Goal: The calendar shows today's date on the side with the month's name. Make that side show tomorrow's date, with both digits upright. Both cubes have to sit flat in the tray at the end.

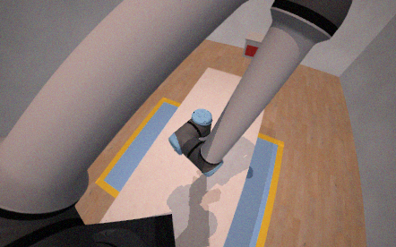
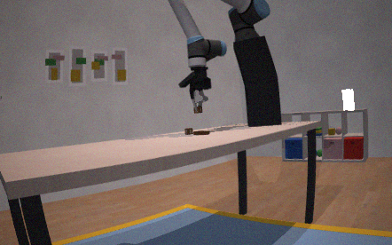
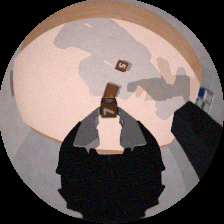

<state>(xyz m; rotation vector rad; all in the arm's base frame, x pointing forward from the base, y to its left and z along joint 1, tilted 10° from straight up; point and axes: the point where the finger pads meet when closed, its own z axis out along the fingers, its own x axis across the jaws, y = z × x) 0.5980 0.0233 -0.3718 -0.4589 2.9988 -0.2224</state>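
My gripper (image 2: 199,105) (image 3: 108,107) is shut on a brown cube (image 2: 198,109) (image 3: 109,106) and holds it well above the table. A light digit that looks like a 7 shows on the face toward the wrist camera. The brown tray (image 2: 204,132) (image 3: 112,89) lies on the table; in the wrist view the held cube hides its near part. The second brown cube (image 2: 188,131) (image 3: 122,65) sits on the table outside the tray, with a 5 on top, turned sideways in the wrist view. The top view shows neither cubes nor tray; the arm hides them.
The long pale table (image 1: 144,197) (image 2: 90,155) (image 3: 45,85) bears the tray and the loose cube, with arm shadows across it. The loose cube stands a short gap from the tray. A shelf (image 2: 325,112) with coloured bins stands against the back wall, away from the table.
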